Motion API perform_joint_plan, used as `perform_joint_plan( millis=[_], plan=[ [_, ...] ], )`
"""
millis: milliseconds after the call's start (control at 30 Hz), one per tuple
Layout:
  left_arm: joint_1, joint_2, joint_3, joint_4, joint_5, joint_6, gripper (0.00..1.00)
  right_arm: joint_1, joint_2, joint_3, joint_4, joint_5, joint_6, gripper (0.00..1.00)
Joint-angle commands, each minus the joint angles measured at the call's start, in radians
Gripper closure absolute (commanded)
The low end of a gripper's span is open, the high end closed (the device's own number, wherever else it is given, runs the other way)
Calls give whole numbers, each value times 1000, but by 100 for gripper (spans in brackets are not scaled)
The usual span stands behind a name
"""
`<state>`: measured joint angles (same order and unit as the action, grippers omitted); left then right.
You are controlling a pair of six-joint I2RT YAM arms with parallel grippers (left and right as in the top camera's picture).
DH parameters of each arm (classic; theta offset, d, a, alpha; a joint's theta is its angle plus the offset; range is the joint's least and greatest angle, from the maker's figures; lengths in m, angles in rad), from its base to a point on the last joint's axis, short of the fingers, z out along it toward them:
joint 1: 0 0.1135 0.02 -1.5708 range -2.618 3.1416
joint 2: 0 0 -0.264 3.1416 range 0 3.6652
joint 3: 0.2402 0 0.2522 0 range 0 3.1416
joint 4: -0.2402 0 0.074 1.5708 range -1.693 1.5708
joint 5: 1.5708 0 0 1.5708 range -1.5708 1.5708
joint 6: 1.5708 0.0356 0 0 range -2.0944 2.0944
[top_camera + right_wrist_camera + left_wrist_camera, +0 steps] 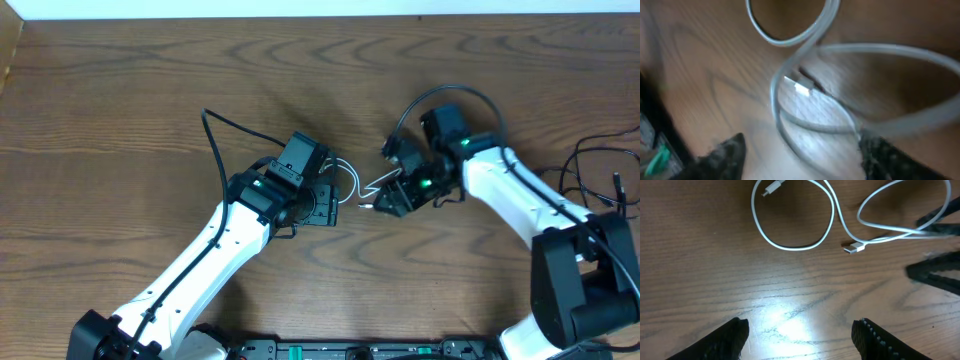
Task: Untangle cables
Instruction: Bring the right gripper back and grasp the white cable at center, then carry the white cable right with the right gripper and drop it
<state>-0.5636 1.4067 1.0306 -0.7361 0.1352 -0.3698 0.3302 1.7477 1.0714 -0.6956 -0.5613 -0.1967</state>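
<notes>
The left gripper [805,337] hovers low over the table [700,280] with its two fingers spread wide and nothing between them. This looks like a ready stance short of the cord, not a grasp. The fingertips [735,335] are black, with a ribbed, rubbery-looking face.

Ahead of them lies the white cable [790,247], thin, round and smooth. It is laid in one near-closed loop and a second, looser one that runs off toward the other arm. One small flat plug [772,187] sits inside the first loop at the top. A squarer metal-tipped plug [856,248] rests on the wood just past the point where the strands cross.

The right gripper [805,155] faces it from the other side, its fingers also apart. The cord curves through the space in front of them. Its wrist view is blurred, so whether either finger touches the cord cannot be told.

From overhead the cable [352,180] lies in the narrow gap between the two grippers. That placement probably lets each arm take one part and draw the loops open.

Black cords can be picked out in the overhead view. The tabletop is dark brown wood grain with a glossy glare patch.
</notes>
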Motion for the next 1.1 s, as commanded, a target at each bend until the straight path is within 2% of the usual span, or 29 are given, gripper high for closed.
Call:
perform_joint_plan(
  millis=[0, 33, 67, 100, 133, 167, 400, 633, 733, 900, 1067],
  plan=[
    [3, 13, 0, -5, -17, -10, 29, 41, 5, -36, 97, -11, 56, 49],
    [3, 13, 0, -5, -17, -10, 29, 45, 5, -37, 124, 0, 84, 56],
    [3, 13, 0, -5, -16, -10, 29, 49, 5, -37, 153, 22, 124, 74],
    [3, 13, 0, -5, -17, -10, 29, 50, 5, -37, 180, 52, 174, 88],
    [3, 13, 0, -7, -17, -10, 29, 49, 5, -37, 198, 78, 222, 96],
    [3, 13, 0, -10, -17, -10, 29, 49, 5, -37, 222, 111, 293, 99],
    [3, 13, 0, -15, -17, -9, 29, 49, 5, -37, 283, 121, 418, 99],
    [3, 13, 0, -16, -17, -10, 29, 32, -35, -34, 288, 122, 396, 99],
    [3, 13, 0, -16, -17, -10, 29, -20, -102, -19, 264, 154, 352, 99],
    [3, 13, 0, -16, -16, -10, 29, -173, -260, 43, 201, 333, 352, 99],
    [3, 13, 0, -15, -17, -10, 29, -333, -443, 85, 246, 372, 351, 99]
  ],
)
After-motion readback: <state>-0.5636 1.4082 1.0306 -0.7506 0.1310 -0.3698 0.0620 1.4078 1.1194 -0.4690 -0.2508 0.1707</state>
